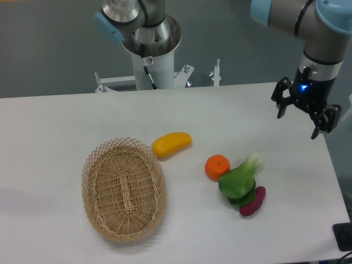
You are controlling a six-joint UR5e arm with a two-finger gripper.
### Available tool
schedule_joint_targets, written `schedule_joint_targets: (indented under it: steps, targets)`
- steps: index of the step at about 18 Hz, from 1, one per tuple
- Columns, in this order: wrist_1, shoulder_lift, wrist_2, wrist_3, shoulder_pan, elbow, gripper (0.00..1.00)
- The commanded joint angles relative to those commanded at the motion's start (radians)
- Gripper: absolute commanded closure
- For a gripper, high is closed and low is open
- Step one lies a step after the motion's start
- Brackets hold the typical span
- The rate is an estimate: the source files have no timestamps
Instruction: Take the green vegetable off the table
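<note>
Green vegetable [240, 179] lies well below-left of gripper [305, 114], jaws wide, empty. Approach stalk end, avoid touching orange [216, 166] & purple piece [253, 201].

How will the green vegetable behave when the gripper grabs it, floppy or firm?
The green vegetable looks soft-leaved, so the leaves probably flop; its pale stalk seems firmer. It touches the orange and overlaps the purple piece, so both may shift.

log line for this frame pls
phase: pre-grasp | gripper: open, empty, above table's far right edge | green vegetable: on table, touching orange and purple piece | basket: empty
</note>
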Motion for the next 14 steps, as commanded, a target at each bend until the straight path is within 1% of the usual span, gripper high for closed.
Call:
schedule_joint_targets:
  steps: [6, 11, 14]
  targets:
    - [-0.002, 0.002, -0.012, -0.043, 0.002, -0.006, 0.00]
    - [0.037, 0.005, -0.029, -0.135, -0.008, -0.029, 0.00]
    - [0.075, -0.006, -0.025, -0.160, -0.047, -0.043, 0.00]
